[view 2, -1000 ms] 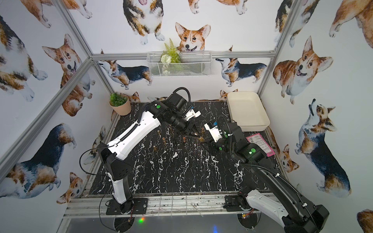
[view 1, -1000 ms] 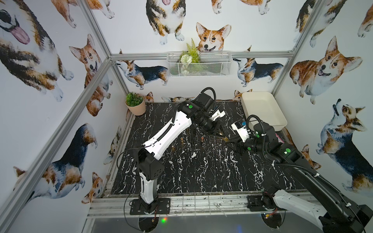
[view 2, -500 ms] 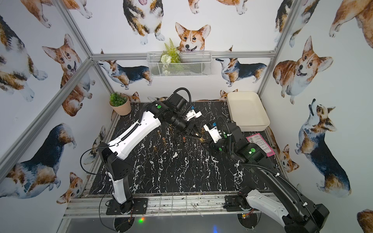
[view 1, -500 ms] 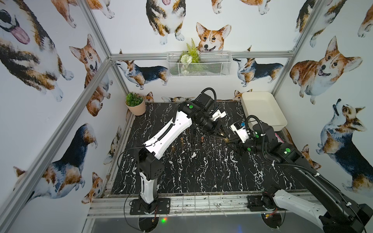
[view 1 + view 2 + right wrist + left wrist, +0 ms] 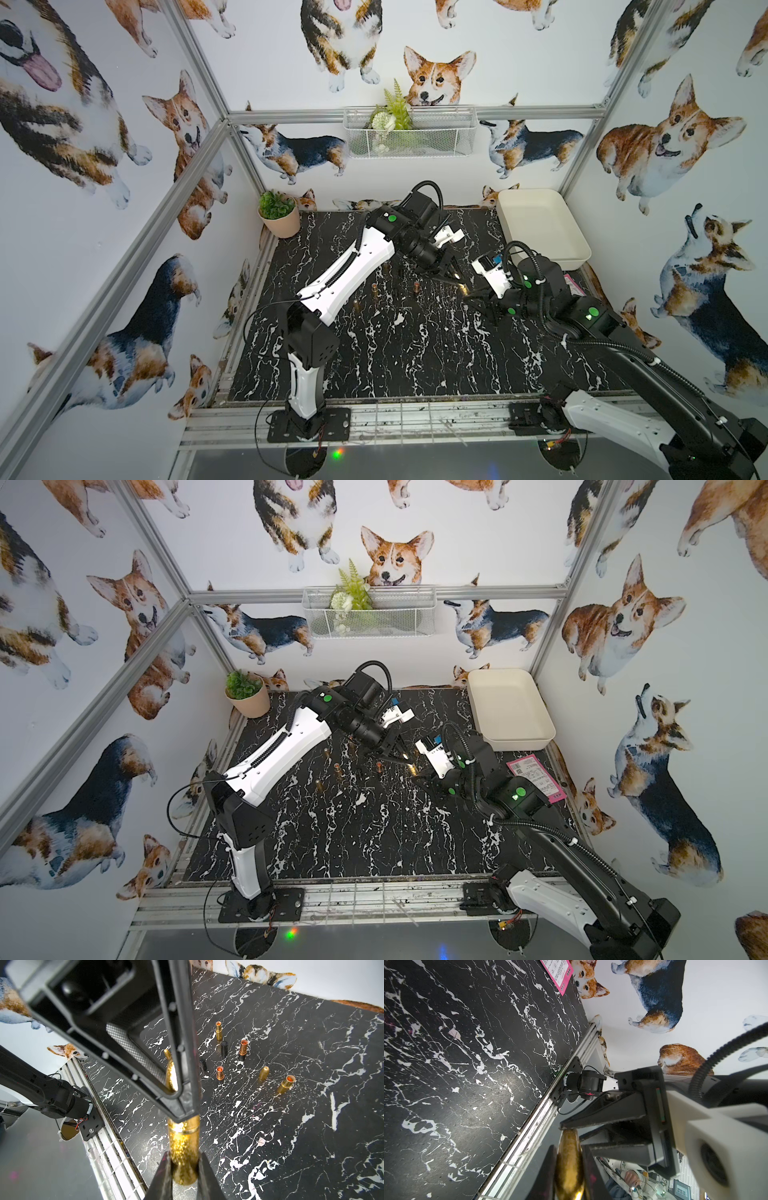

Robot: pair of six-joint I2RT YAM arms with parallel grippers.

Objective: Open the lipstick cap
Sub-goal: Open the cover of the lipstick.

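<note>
Left gripper (image 5: 452, 273) and right gripper (image 5: 471, 293), at its four o'clock, both pinch the gold lipstick (image 5: 183, 1147). I'd pull straight apart (no bending).

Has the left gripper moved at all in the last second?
No. The left gripper sits in the same spot relative to the white tray, shut on the gold lipstick.

Left hand (image 5: 177, 1103) hides much of the lipstick (image 5: 184, 1142).
</note>
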